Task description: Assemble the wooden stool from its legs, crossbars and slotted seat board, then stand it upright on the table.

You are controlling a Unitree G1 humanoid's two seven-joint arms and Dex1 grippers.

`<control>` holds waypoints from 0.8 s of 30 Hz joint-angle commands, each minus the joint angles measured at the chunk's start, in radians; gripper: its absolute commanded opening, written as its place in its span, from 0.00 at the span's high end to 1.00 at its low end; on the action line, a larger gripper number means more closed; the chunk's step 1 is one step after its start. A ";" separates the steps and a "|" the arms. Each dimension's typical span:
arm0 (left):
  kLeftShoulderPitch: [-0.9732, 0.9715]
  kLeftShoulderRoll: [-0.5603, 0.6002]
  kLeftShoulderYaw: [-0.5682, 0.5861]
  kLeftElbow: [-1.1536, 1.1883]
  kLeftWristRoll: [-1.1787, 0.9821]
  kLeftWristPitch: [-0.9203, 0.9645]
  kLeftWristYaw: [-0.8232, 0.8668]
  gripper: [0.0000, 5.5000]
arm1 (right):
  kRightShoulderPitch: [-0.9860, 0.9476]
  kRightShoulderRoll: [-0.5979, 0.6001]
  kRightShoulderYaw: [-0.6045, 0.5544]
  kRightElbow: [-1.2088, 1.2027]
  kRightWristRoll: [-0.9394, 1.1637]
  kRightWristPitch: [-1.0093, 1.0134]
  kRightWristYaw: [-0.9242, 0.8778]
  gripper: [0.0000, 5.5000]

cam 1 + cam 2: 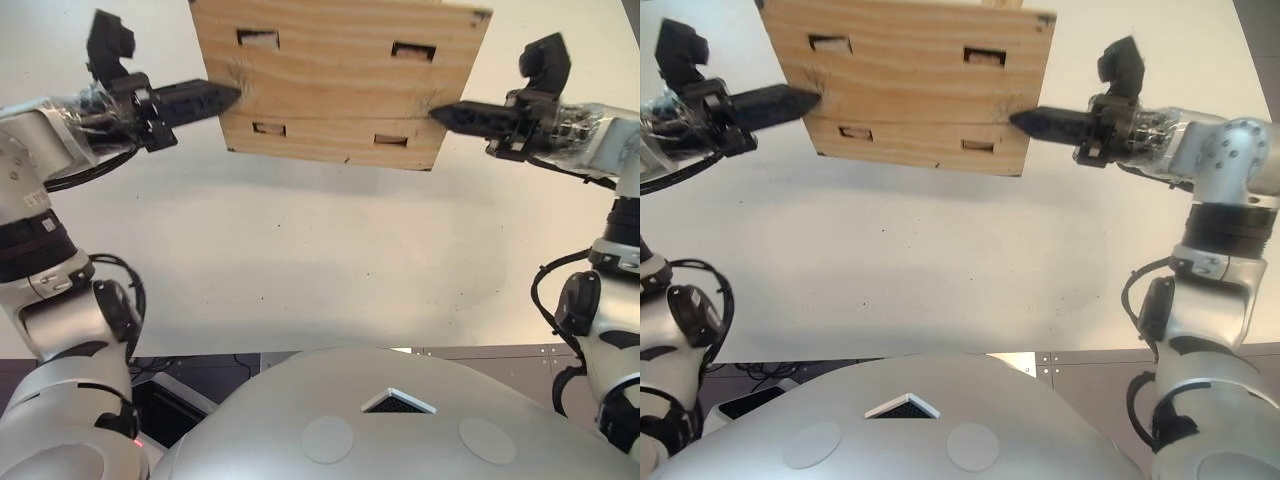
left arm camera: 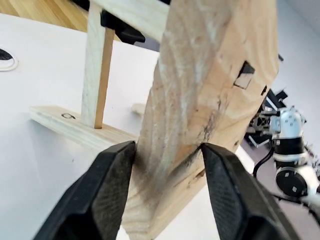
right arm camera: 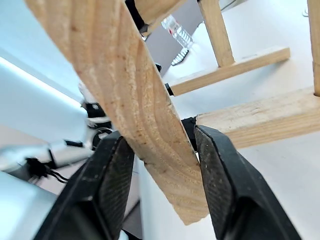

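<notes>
Slotted seat board [image 1: 340,70], left gripper [image 1: 230,96] and right gripper [image 1: 440,115] clamped on opposite edges, leg [image 2: 96,75], crossbar [image 2: 75,131] behind

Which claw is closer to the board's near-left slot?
Left. The left claw clamps the board at its left edge, right beside that slot. The right claw clamps the opposite edge, across the board from it.

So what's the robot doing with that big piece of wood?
It is holding the slotted seat board with both claws, one on each side edge. The left claw and the right claw each pinch the board, which hangs tilted over the white table. A leg and a crossbar extend from the board, held up with it.
</notes>
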 commanded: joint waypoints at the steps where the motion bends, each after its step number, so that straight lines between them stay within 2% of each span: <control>1: -0.193 -0.149 0.151 0.191 -0.080 0.126 0.377 0.61 | -0.217 0.171 -0.218 0.204 0.107 0.144 -0.237 0.69; 4: -0.289 -0.210 0.258 0.283 -0.115 0.126 0.613 0.63 | -0.332 0.202 -0.383 0.386 0.072 0.143 -0.408 0.70; 7: -0.373 -0.247 0.373 0.356 -0.107 0.126 0.807 0.66 | -0.399 0.217 -0.500 0.481 0.067 0.123 -0.533 0.71; 11: -0.506 -0.252 0.487 0.438 -0.035 0.112 0.951 0.69 | -0.457 0.220 -0.605 0.593 0.076 0.040 -0.669 0.72; 16: -0.583 -0.207 0.441 0.589 0.033 -0.082 0.987 0.70 | -0.477 0.216 -0.626 0.701 0.064 -0.081 -0.769 0.73; 20: -0.574 -0.145 0.351 0.721 0.085 -0.244 0.921 0.70 | -0.465 0.221 -0.576 0.732 0.041 -0.180 -0.794 0.73; 24: -0.554 -0.125 0.299 0.791 0.090 -0.331 0.849 0.57 | -0.461 0.212 -0.546 0.774 0.045 -0.240 -0.788 0.73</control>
